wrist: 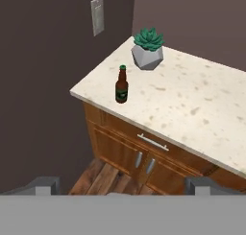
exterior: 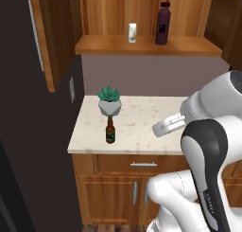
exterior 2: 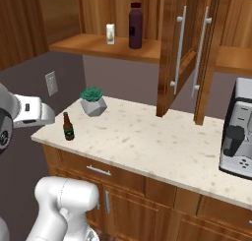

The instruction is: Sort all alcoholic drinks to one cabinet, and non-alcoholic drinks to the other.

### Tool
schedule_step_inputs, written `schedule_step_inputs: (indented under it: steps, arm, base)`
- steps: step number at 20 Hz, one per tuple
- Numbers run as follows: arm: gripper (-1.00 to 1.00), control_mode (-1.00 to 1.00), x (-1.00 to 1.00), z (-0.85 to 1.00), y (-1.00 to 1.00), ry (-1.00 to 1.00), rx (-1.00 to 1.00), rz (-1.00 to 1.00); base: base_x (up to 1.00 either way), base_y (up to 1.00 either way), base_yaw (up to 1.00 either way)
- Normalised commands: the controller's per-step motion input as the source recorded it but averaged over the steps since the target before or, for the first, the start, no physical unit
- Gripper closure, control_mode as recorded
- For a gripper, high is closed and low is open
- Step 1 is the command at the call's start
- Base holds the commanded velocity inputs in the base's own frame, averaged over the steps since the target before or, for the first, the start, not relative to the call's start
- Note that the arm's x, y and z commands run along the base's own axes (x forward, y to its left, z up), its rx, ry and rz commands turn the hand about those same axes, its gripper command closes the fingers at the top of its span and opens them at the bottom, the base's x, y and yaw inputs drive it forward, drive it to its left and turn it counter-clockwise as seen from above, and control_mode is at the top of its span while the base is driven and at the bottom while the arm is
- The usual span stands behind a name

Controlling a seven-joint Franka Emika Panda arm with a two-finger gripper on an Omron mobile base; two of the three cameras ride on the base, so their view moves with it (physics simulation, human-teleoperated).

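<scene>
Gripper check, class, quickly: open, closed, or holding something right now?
Gripper: jaws open wide, holding nothing; the beer bottle stands untouched on the counter.

Beer bottle [exterior: 110, 130] before plant [exterior: 109, 101]

We cannot read the beer bottle's [wrist: 121, 85] green label; the coffee machine [exterior 2: 238, 136] is cut off by the picture's right edge.
</scene>
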Motion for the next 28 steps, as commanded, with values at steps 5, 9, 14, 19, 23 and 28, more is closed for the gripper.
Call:
schedule_step_inputs:
  steps: [5, 9, 14, 19, 23, 28]
  arm:
    - [-1.0, -1.0, 0.09, -0.29, 0.26, 0.0, 0.0, 0.05]
    - [-1.0, -1.0, 0.17, -0.19, 0.24, 0.02, 0.01, 0.04]
    - [-1.0, -1.0, 0.27, -0.21, 0.19, 0.02, 0.01, 0.02]
    - [-1.0, -1.0, 0.31, -0.17, 0.15, 0.0, 0.0, 0.0]
    - [-1.0, -1.0, 0.34, -0.13, 0.06, 0.0, 0.0, 0.0]
    - [-1.0, -1.0, 0.36, -0.12, 0.0, 0.0, 0.0, 0.0]
  base:
    - [0.0, 0.0, 0.0]
    - [0.0, 0.0, 0.0]
    - [0.0, 0.0, 0.0]
    - [0.0, 0.0, 0.0]
    - [0.0, 0.0, 0.0]
    - [0.0, 0.0, 0.0]
